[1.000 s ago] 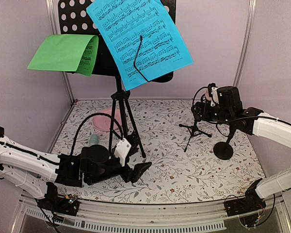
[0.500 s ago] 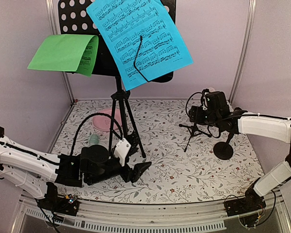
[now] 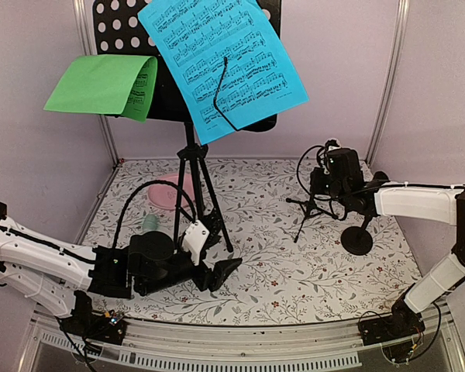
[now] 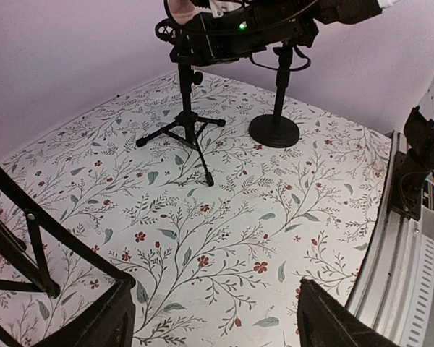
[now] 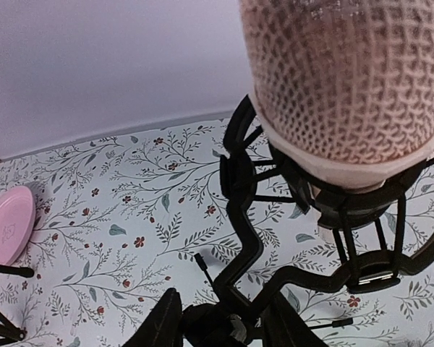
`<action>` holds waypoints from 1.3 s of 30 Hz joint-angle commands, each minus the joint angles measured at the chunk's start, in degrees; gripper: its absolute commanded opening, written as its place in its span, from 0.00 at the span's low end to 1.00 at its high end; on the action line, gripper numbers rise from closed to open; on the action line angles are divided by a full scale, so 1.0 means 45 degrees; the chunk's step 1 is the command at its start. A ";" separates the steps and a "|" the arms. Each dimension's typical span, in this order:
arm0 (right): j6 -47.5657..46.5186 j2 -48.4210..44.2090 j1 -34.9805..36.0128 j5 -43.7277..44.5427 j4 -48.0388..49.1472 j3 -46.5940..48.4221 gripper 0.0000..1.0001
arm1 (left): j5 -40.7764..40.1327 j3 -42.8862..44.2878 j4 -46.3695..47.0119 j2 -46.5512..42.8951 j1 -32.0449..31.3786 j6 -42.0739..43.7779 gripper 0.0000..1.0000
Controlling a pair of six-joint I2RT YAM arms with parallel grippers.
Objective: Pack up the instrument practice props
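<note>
Nearest me, my left claw (image 3: 226,273) hangs above the worktop (image 3: 294,271), spread wide and empty, parked out of the way, I judge. Further in, my right claw (image 5: 223,327) straddles the small microphone tripod (image 3: 310,211) just below the peach microphone (image 5: 347,79) cradled in its mount; whether it grips I cannot tell. At the back, the music desk (image 3: 116,23) props up the blue sheet (image 3: 225,62) and green sheet (image 3: 101,81), not yet packed.
</note>
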 commanded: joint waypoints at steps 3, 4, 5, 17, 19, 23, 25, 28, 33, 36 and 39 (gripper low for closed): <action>-0.0523 -0.0302 -0.0030 -0.0373 0.0776 -0.0301 0.29 | 0.0087 0.0052 0.0180 0.0122 -0.0173 0.0083 0.78; -0.0601 -0.0381 -0.0014 -0.0766 0.0715 -0.0232 0.28 | 0.0074 0.0064 0.0181 0.0107 -0.0167 0.0095 0.78; -0.0765 -0.0506 0.0010 -0.1106 0.0546 -0.0131 0.27 | 0.0077 0.0090 0.0179 0.0130 -0.0167 0.0096 0.78; -0.1176 -0.2381 0.1614 -0.4304 -0.1205 -0.0245 0.25 | -0.0388 0.0316 -0.0269 0.0104 -0.0177 0.0188 0.78; -0.1319 -0.2710 0.1980 -0.4990 -0.1443 -0.0390 0.25 | -0.0511 0.0416 -0.0485 -0.0030 -0.0162 0.0194 0.78; -0.1740 -0.3405 0.2553 -0.6214 -0.1544 -0.0822 0.26 | -0.0564 0.0503 -0.0844 -0.0472 -0.0174 0.0137 0.78; -0.2052 -0.3701 0.2709 -0.6810 -0.1657 -0.0964 0.26 | -0.0629 0.0508 -0.1005 -0.0689 -0.0162 0.0116 0.78; -0.2314 -0.4031 0.2865 -0.7638 -0.1984 -0.0946 0.27 | -0.0890 0.0448 -0.1154 -0.1022 -0.0158 0.0176 0.78; -0.2471 -0.4360 0.2913 -0.8160 -0.1928 -0.1231 0.28 | -0.1052 0.0406 -0.1022 -0.1550 -0.0151 0.0538 0.78; -0.2648 -0.4674 0.3006 -0.9275 -0.1790 -0.1403 0.28 | -0.1069 0.0465 -0.0818 -0.1707 -0.0120 0.0840 0.79; -0.2809 -0.5114 0.3301 -0.9952 -0.1520 -0.1747 0.28 | -0.1069 0.0736 -0.1016 -0.1762 -0.0027 0.1003 0.79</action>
